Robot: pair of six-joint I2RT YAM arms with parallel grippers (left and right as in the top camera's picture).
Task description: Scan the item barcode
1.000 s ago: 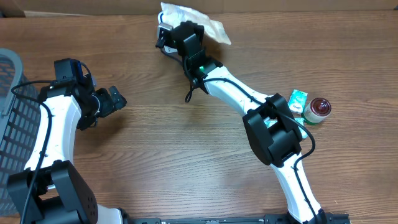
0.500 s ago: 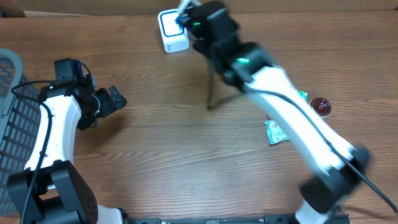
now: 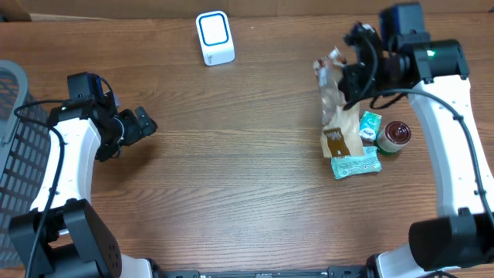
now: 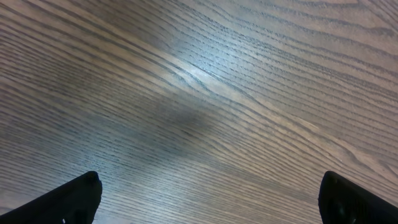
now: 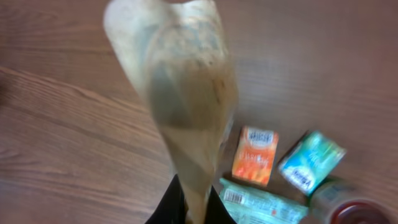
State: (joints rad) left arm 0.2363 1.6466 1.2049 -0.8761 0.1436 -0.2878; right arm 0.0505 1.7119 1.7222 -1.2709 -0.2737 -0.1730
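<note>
Our right gripper (image 3: 353,76) clenches the pouch (image 3: 333,104) by one end; the scanner (image 3: 214,37) lies well apart leftward. Our left gripper (image 3: 143,123) stands released.

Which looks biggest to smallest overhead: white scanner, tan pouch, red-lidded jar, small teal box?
1. tan pouch, though held up, so probably nearer the camera
2. white scanner
3. red-lidded jar and small teal box, too close to rank

A brown wood-grain table (image 3: 231,177) fills the view, with a dark mesh basket (image 3: 11,177) at its left edge and soft glare on the grain.
</note>
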